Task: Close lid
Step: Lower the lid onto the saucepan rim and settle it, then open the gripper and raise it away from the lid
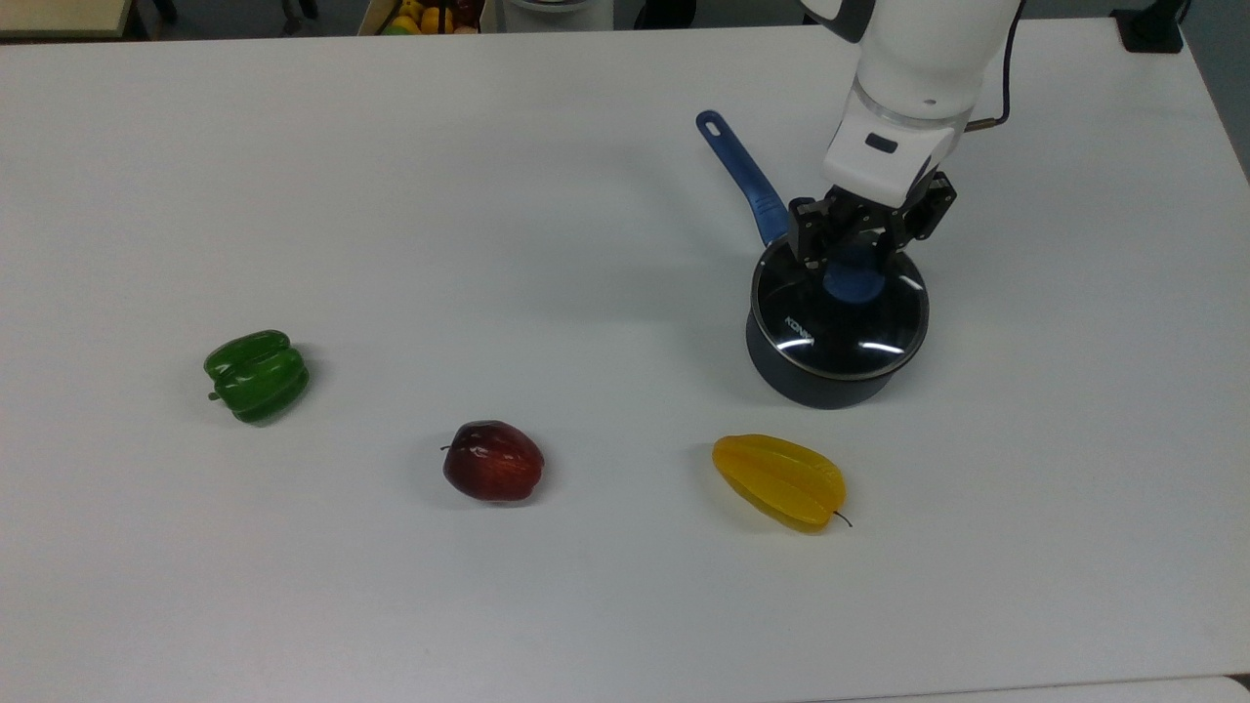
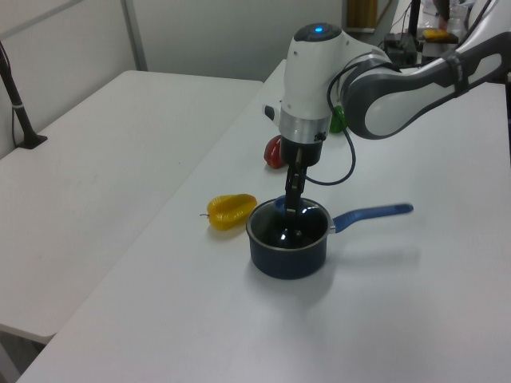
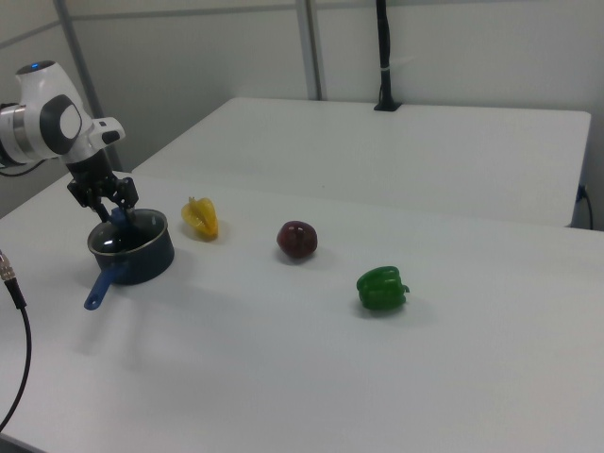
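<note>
The glass lid (image 1: 838,322) with its blue knob (image 1: 854,280) lies flat on the dark saucepan (image 1: 820,386), whose blue handle (image 1: 742,176) points toward the top view's upper left. My gripper (image 1: 850,249) hangs just above the knob, its black fingers open and standing on either side of it. In the left view, the gripper (image 2: 291,209) reaches down to the lid (image 2: 289,231) on the saucepan (image 2: 287,259). In the right view, the gripper (image 3: 111,206) is spread over the saucepan (image 3: 142,260).
On the white table lie a yellow starfruit (image 1: 779,481) close in front of the pan, a red apple (image 1: 493,461) and a green bell pepper (image 1: 257,376) farther to the top view's left. Open tabletop surrounds the pan on its other sides.
</note>
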Controlling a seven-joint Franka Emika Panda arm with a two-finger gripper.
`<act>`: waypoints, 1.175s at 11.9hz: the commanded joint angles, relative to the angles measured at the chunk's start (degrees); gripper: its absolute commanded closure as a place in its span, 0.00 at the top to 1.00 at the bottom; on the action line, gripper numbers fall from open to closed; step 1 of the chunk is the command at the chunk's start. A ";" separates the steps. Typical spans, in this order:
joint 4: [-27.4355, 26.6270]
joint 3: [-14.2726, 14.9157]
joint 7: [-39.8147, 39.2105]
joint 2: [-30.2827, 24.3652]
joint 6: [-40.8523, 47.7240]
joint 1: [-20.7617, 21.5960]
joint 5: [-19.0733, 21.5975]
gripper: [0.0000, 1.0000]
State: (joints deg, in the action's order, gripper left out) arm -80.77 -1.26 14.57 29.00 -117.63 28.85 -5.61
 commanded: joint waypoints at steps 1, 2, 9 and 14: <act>1.06 0.20 -1.12 0.89 1.17 0.33 -0.63 0.70; 1.14 0.20 -0.95 0.89 1.17 0.33 -0.54 0.86; -1.75 0.38 -0.94 -7.97 7.90 -1.77 0.16 1.00; -16.23 0.29 -8.14 -23.87 13.29 -15.71 0.25 1.00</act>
State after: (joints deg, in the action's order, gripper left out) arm -86.41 -0.72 9.85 14.39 -104.74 19.66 -5.60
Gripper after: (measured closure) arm 0.000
